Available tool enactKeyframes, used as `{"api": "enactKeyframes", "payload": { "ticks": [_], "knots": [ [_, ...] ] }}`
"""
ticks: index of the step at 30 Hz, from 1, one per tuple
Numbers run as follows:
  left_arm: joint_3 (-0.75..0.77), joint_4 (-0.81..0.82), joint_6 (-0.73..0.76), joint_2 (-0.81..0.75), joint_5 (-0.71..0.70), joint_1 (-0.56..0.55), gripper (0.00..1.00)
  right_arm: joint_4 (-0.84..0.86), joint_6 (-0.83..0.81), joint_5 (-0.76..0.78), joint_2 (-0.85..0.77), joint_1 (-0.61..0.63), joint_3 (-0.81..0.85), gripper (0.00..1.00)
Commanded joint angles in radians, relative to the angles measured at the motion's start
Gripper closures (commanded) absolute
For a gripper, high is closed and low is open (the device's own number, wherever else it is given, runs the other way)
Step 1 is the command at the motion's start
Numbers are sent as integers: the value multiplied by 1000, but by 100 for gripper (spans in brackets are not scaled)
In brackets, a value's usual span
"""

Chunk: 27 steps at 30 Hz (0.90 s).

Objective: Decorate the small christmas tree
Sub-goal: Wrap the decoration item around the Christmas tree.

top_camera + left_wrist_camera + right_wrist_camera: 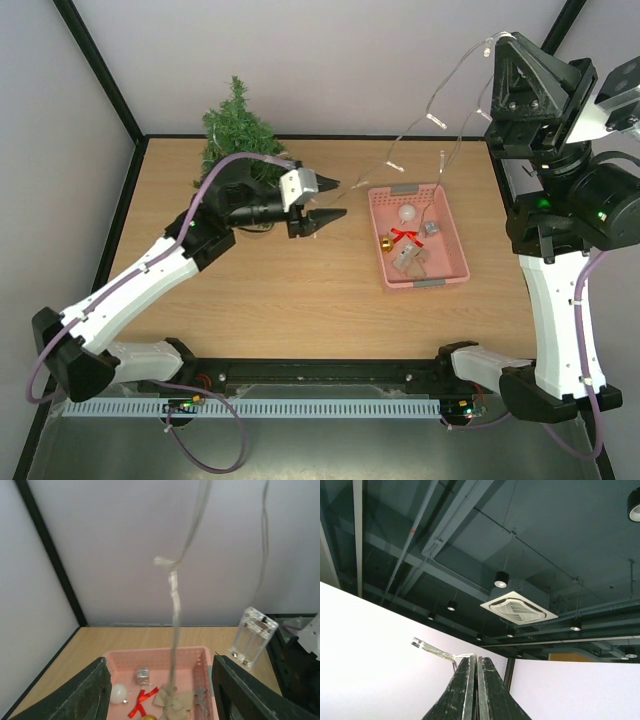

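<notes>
Standing behind the left fingers [322,219], the small christmas tree [238,130] seems untouched.

Soft, even light fills the top view; the left arm [150,275] casts only a faint shadow on the bench [300,310]. In the left wrist view the light string [175,600] hangs blurred near the lens. The right wrist view is dim above (ceiling lamps [501,579] glow white), its wall panel [380,655] bright and washed out.
</notes>
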Motion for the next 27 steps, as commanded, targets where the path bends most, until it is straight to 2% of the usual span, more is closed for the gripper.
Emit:
{"api": "enactKeyframes", "payload": {
  "ticks": [1,3,4,6,7,8,15,17,23,27],
  "knots": [
    [72,-75,33,67,69,-63,46,44,12,-22,-14,-2,-5,98],
    [70,-83,52,72,67,-77,52,43,7,-23,-19,-2,-15,98],
    [68,-80,54,71,67,-79,61,43,2,-25,-22,-3,-19,98],
    [63,-74,54,63,46,-81,86,42,-13,-25,-32,-3,-36,98],
    [61,-76,57,56,27,-80,95,40,-21,-21,-38,-2,-44,98],
    [59,-81,64,45,2,-80,97,34,-34,-19,-43,-2,-53,98],
    [-49,6,51,-136,-286,-70,98,-57,-141,32,-93,-3,-133,98],
    [-52,22,36,-177,-331,-47,98,-65,-151,42,-90,-3,-145,98],
    [-11,-22,-41,-244,-336,90,98,-108,-195,76,-51,-3,-161,98],
    [10,-116,-115,-256,-345,192,98,-124,-211,55,-29,-3,-177,98]
  ]
}}
